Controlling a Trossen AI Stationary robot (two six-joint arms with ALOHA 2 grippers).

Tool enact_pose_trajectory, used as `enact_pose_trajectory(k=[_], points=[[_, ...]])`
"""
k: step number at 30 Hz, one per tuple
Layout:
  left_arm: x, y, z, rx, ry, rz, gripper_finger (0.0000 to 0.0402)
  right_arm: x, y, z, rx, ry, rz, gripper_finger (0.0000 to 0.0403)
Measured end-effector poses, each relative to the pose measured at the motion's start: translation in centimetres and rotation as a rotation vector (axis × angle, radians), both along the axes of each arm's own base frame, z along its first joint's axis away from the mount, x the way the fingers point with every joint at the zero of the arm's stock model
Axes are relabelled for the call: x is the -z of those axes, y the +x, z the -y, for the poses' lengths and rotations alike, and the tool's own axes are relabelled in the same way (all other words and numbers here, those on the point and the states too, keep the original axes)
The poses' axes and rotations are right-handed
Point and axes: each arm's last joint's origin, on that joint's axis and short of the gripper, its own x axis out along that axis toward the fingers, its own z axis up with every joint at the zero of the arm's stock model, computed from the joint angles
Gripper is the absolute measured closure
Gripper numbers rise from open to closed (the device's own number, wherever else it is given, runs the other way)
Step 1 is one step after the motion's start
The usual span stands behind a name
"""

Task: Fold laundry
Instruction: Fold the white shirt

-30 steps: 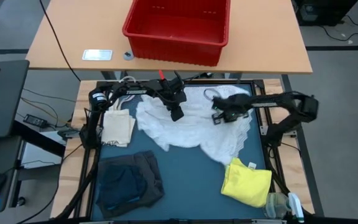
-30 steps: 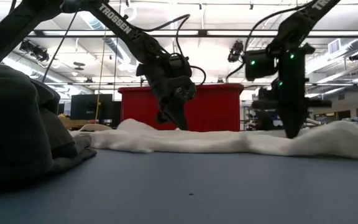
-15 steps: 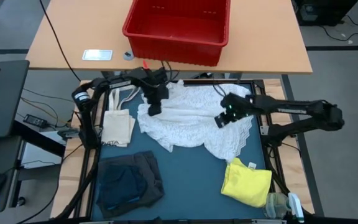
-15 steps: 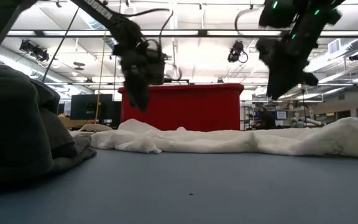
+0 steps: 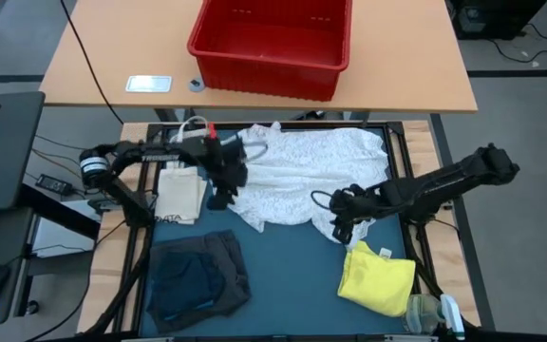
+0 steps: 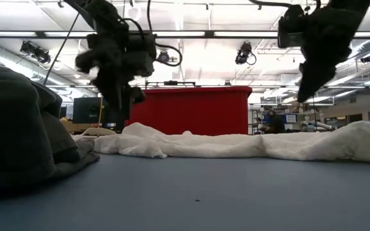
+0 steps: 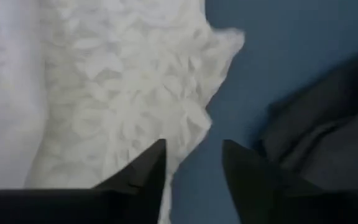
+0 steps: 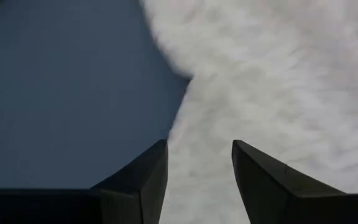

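Observation:
The large white lacy garment (image 5: 302,176) lies spread flat on the blue table top (image 5: 283,275). My left gripper (image 5: 221,197) hovers open above its left near edge (image 7: 191,118), by the blue mat. My right gripper (image 5: 340,228) hovers open above its near right corner (image 8: 260,93). In the low view both grippers (image 6: 122,109) (image 6: 304,96) hang clear above the cloth (image 6: 236,144). A dark grey and navy pile (image 5: 198,277) lies near left, and a yellow garment (image 5: 378,280) near right.
A cream tote bag (image 5: 180,195) lies at the table's left edge beside my left arm. A clear plastic item with green trim (image 5: 430,313) sits in the near right corner. A red bin (image 5: 272,43) stands on the wooden table beyond. Bare blue mat shows between the piles.
Both grippers have lifted off the middle of the white garment. The left has swung toward the table's left and near edges, the right toward the near edge, each ending over the garment's border. The garment stays lying flat.

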Motion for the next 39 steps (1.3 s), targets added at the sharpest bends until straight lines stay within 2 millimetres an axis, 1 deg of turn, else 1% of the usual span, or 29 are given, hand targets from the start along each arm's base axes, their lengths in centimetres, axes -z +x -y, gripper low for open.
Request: enact_pose_trajectory(k=[3,6,8,10,12,14,16,20,22,24,26,28,29,30,32,36,38,39], points=[[1.9,0.4,1.6,0.032,0.151,-0.014,0.019,0.5,0.2,-1.3,-0.061,0.043,-0.014,0.0218],[4.0,0.7,2.5,0.049,0.268,-0.023,0.0149,0.6,0.7,-3.4,-0.129,0.044,0.049,0.0218],[5.2,0.5,2.9,0.039,0.313,-0.048,0.0138,1.2,0.6,-4.6,-0.181,0.01,0.032,0.0218],[6.1,0.4,3.0,0.018,0.321,-0.059,0.0142,2.1,0.2,-5.6,-0.213,-0.041,-0.026,0.0217],[6.8,0.3,3.1,0.018,0.32,-0.062,0.0161,3.2,-0.1,-6.1,-0.22,-0.075,-0.101,0.0217],[7.4,0.1,3.4,0.026,0.321,-0.074,0.0193,4.0,-0.4,-6.5,-0.221,-0.099,-0.166,0.0217],[7.6,0.2,3.6,0.018,0.32,-0.08,0.0236,4.7,-0.5,-6.7,-0.213,-0.12,-0.21,0.0217],[7.6,0.5,3.6,-0.079,0.305,-0.066,0.0333,6.4,-0.1,-7.1,-0.223,-0.169,-0.272,0.0218],[7.1,0.8,3.6,-0.144,0.281,-0.067,0.0378,7.6,0.2,-7.0,-0.209,-0.191,-0.316,0.0229],[6.2,1.0,3.7,-0.217,0.24,-0.099,0.0389,8.4,0.6,-6.8,-0.182,-0.199,-0.344,0.0258],[5.2,1.1,4.3,-0.225,0.212,-0.164,0.039,8.7,0.9,-6.6,-0.155,-0.167,-0.352,0.0309],[3.2,1.7,4.9,-0.21,0.205,-0.169,0.0394,8.4,0.9,-6.4,-0.142,-0.123,-0.351,0.0371],[2.1,1.8,5.4,-0.194,0.204,-0.184,0.0395,8.1,0.8,-6.3,-0.136,-0.103,-0.351,0.0383],[1.0,1.8,5.9,-0.174,0.205,-0.2,0.0396,7.5,0.6,-6.1,-0.118,-0.078,-0.342,0.0385],[-1.3,1.8,7.1,-0.132,0.209,-0.229,0.0397,5.5,0.1,-6.0,-0.087,-0.008,-0.309,0.0386],[-6.3,1.5,9.5,-0.046,0.158,-0.195,0.0399,-0.1,-1.7,-6.1,-0.134,0.208,-0.2,0.0391],[-7.8,1.4,10.6,-0.013,0.11,-0.176,0.0399,-2.8,-3.0,-5.9,-0.158,0.361,-0.128,0.0391],[-8.4,1.5,11.1,0.002,0.084,-0.144,0.0399,-3.7,-3.6,-5.8,-0.156,0.429,-0.104,0.0391]])
